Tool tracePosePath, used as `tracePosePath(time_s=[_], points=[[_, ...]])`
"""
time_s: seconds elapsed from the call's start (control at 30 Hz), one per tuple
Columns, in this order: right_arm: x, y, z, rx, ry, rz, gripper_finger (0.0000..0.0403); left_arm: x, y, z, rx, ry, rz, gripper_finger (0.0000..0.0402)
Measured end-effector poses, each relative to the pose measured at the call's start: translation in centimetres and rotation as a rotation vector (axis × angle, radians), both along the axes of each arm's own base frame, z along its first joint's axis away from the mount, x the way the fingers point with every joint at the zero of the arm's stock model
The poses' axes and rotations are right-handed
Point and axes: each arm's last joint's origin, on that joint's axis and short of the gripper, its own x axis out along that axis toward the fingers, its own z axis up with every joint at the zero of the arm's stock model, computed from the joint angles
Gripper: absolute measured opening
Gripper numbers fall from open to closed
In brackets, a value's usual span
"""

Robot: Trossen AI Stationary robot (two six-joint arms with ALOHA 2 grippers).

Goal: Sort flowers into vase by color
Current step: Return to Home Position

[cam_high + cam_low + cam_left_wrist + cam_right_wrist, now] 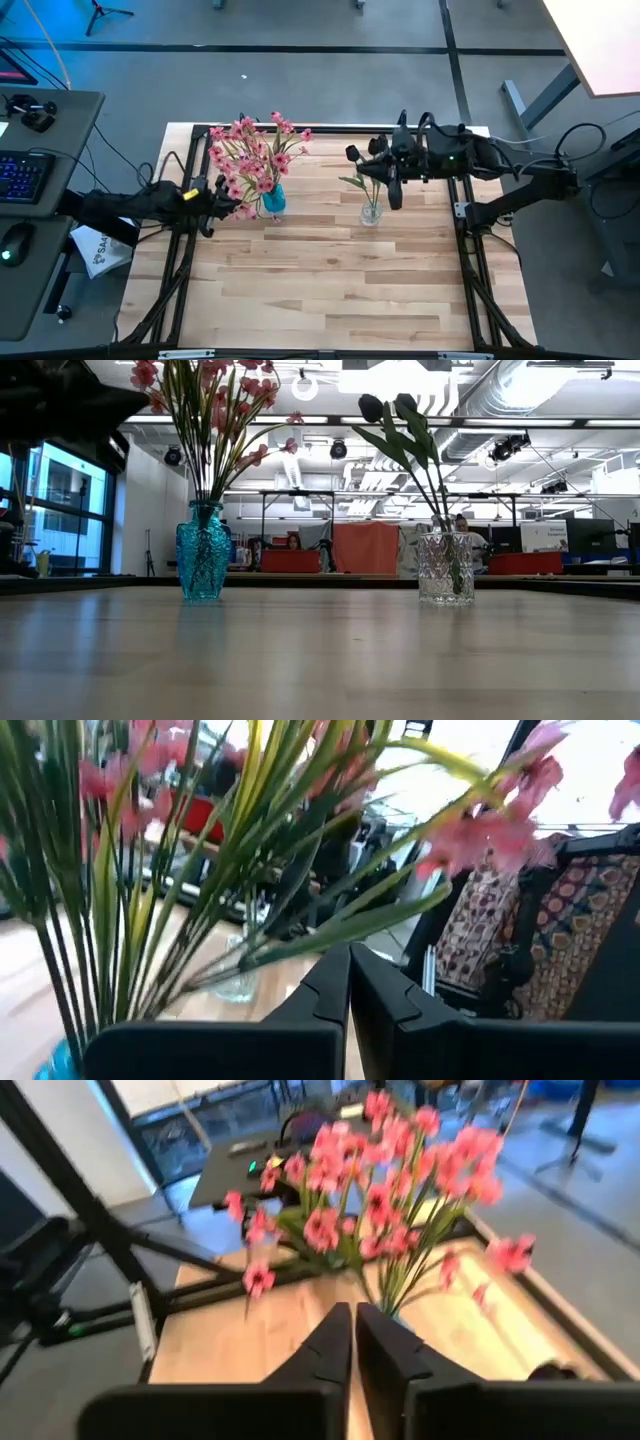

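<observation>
With the left gripper [350, 955] and right gripper [353, 1312] both closed and empty, pink flowers [255, 150] are shown in the blue vase [273, 201] upper left of centre and dark tulips [385, 407] in the clear vase [445, 568] to its right, all judged light, bendable and best held mid-stem.

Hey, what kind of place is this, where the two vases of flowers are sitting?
Probably a robotics lab in an open-plan workspace: exposed ceiling ducts, desks with monitors behind the table, and a keyboard on a side desk.
</observation>
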Motion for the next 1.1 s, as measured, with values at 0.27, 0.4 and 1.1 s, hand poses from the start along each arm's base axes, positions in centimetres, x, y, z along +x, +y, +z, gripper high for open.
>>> tracePosePath(time_s=[0.27, 0.4, 1.1], points=[[-0.9, 0.4, -2.4, 0.102, 0.170, 0.057, 0.0003, 0.3, 0.0, -0.9, -0.028, -0.027, -0.011, 0.0000], [-2.8, 0.8, -4.6, 0.165, 0.208, 0.057, 0.0002, 0.3, 0.0, -1.1, -0.027, -0.008, -0.011, 0.0000], [-14.5, 0.3, -11.9, 0.392, -0.118, 0.012, 0.0000, 0.4, 0.3, -2.2, -0.155, 0.099, 0.089, 0.0000]])
